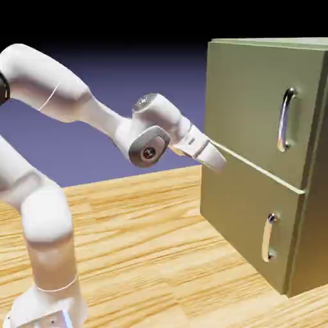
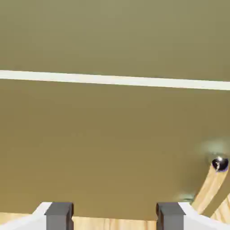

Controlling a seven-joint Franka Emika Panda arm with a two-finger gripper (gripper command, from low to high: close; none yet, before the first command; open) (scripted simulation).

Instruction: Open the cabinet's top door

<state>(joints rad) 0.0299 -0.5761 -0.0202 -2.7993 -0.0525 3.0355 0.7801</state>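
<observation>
**Top door shut, hand short of its handle**

Top door of the cabinet lies closed, flush with the shorter door beneath it; a pale seam marks where the two meet. The gripper is released and holds nothing: in the hand view its two grey fingertips stand well apart with only olive panel between them. In the exterior view the hand sits close to the cabinet's front, near the front left corner and about level with the seam; whether it touches the panel cannot be told. From there the long silver handle lies up and across the door, near the door's opposite vertical edge, its long axis running upright along the panel. The hand view does not show that handle; only part of the smaller handle of the lower door appears at its right edge. By judgement, the coming move must carry the open fingers upward and sideways along the door face, then straddle the upright bar across its width. The cabinet stands toward the far right of the wooden table.
</observation>
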